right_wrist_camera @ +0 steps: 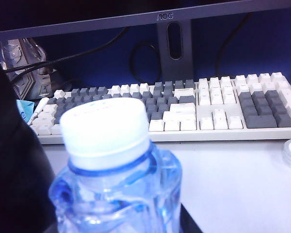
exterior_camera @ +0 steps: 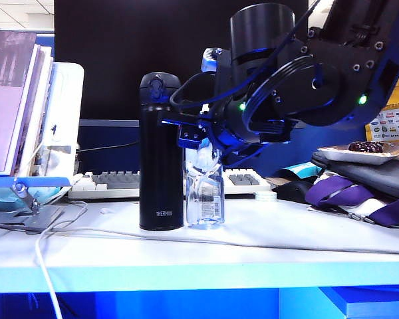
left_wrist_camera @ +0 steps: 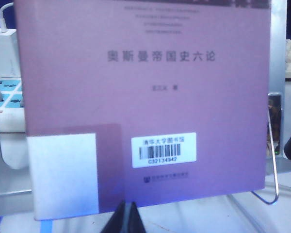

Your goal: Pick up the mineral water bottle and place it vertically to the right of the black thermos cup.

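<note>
Clear ribbed mineral water bottle upright beside matte black thermos cup, seemingly touching.

I count one small clear ribbed plastic mineral water bottle with a white cap, one tall matte black thermos cup, one grey-and-white keyboard, one purple book, and my two grippers.

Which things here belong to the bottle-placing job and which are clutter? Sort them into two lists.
Job:
small clear ribbed plastic water bottle, upright on the desk
tall matte black thermos cup, to its left
right hand at the bottle's top

Clutter:
grey-and-white keyboard
purple paperback book
purple cloth straps
</note>
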Tool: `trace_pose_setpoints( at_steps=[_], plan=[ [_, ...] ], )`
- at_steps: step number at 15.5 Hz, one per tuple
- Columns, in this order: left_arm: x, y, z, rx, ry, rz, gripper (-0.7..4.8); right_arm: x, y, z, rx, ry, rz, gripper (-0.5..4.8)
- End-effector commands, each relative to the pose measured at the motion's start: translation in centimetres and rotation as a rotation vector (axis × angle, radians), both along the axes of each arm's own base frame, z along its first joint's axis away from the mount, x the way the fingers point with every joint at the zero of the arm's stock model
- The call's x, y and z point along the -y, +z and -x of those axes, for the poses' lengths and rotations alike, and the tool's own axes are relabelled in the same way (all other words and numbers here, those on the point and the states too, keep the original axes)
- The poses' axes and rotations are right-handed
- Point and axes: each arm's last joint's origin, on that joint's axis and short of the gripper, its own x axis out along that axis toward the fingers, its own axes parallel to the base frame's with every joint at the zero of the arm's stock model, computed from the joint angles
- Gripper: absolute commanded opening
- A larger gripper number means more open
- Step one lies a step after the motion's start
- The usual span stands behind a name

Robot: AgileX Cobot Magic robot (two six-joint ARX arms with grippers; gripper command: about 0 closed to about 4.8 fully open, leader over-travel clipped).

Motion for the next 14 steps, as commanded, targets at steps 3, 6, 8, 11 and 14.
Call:
trace_pose_setpoints(
  at_steps=[3, 6, 8, 11, 14],
  plan=[
    [0.0, -0.1, 0.0, -0.009, -0.005, -0.001, -0.05, -0.1, 0.2, 0.0, 0.010, 0.006, -0.007, 2.79],
    [0.0, -0.1, 0.0, -0.009, -0.005, -0.001, -0.05, -0.1, 0.2, 0.1, 0.020, 0.006, 0.025, 3.11],
    [0.0, -0.1, 0.0, -0.009, -0.005, -0.001, -0.05, -0.1, 0.3, 0.1, 0.027, -0.009, 0.037, 3.39],
    [0.0, -0.1, 0.0, -0.009, -0.005, -0.001, -0.05, 0.0, 1.0, 0.3, 0.059, -0.058, 0.090, 3.42],
    [0.0, -0.1, 0.0, -0.009, -0.005, -0.001, -0.05, 0.1, 1.7, 0.4, 0.078, -0.059, 0.090, 3.42]
  ],
)
